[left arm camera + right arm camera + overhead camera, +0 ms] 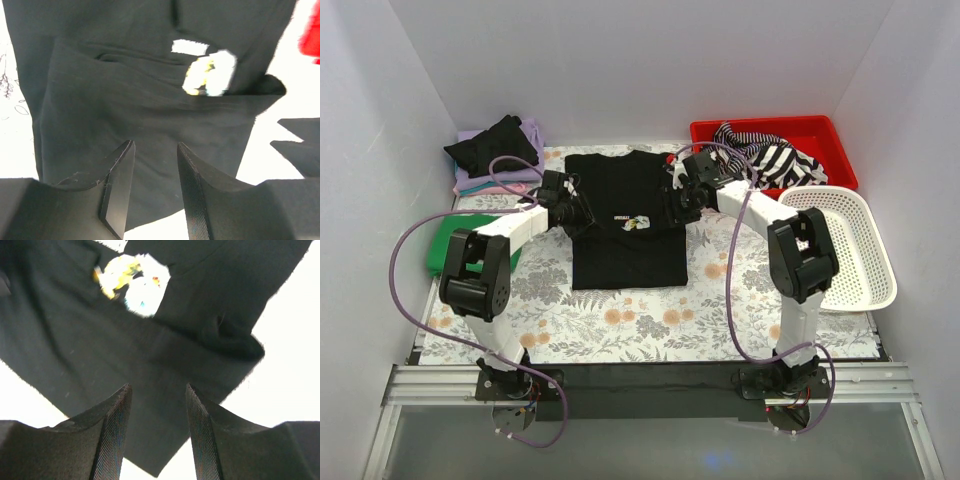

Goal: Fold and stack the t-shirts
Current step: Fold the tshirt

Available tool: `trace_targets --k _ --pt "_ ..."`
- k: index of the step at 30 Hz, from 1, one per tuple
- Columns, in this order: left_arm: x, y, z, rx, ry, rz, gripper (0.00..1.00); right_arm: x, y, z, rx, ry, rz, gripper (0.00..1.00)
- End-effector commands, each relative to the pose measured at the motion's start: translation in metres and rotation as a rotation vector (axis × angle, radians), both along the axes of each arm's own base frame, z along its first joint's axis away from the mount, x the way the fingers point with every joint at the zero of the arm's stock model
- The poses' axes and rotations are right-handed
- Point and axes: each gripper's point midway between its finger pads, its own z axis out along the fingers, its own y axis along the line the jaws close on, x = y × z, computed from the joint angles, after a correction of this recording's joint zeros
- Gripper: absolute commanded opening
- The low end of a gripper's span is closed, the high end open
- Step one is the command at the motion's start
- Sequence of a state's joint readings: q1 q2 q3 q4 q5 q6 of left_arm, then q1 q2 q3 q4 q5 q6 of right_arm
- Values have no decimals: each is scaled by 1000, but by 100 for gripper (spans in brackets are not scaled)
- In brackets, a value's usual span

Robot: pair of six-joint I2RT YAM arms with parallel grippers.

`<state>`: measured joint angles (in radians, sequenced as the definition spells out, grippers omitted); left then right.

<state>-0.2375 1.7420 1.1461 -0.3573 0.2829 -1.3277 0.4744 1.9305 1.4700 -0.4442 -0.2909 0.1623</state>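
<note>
A black t-shirt with a small colourful chest print (623, 215) lies flat in the middle of the table, both sleeves folded in. It fills the left wrist view (145, 100) and the right wrist view (150, 355). My left gripper (582, 212) hovers open and empty over the shirt's left edge (155, 150). My right gripper (677, 205) hovers open and empty over the shirt's right edge (157, 392). Folded shirts, a black one (492, 143) on lilac and pink ones (535, 135), lie at the back left. A green shirt (448, 240) lies at the left. A black-and-white striped shirt (765, 155) lies in the red bin.
A red bin (820, 135) stands at the back right. A white mesh basket (855, 250) stands at the right. The floral table covering (650, 320) spreads under everything. White walls close the left, back and right.
</note>
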Motion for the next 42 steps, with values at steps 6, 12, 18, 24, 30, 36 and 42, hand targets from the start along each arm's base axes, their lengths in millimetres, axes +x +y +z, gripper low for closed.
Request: trace_targets --k 6,12,18,24,30,36,42 --pt "5 2 -29 26 65 11 37 51 22 -28 -11 -15 -53 53" --pt "17 23 -45 147 78 92 37 82 19 -41 -69 -22 -90 53" --pt "22 28 -21 151 -16 107 37 92 23 -7 -26 -136 -47 53" --pt "16 41 47 141 -247 157 46 65 -5 47 -12 -269 -49 63" --pt "-34 58 9 178 -94 223 77 9 -39 28 -25 -203 -67 69" --pt "-80 58 -28 123 16 244 81 -39 -53 2 74 -93 -55 71" --pt "-104 56 -35 81 3 228 84 -78 -54 -19 156 8 -57 72"
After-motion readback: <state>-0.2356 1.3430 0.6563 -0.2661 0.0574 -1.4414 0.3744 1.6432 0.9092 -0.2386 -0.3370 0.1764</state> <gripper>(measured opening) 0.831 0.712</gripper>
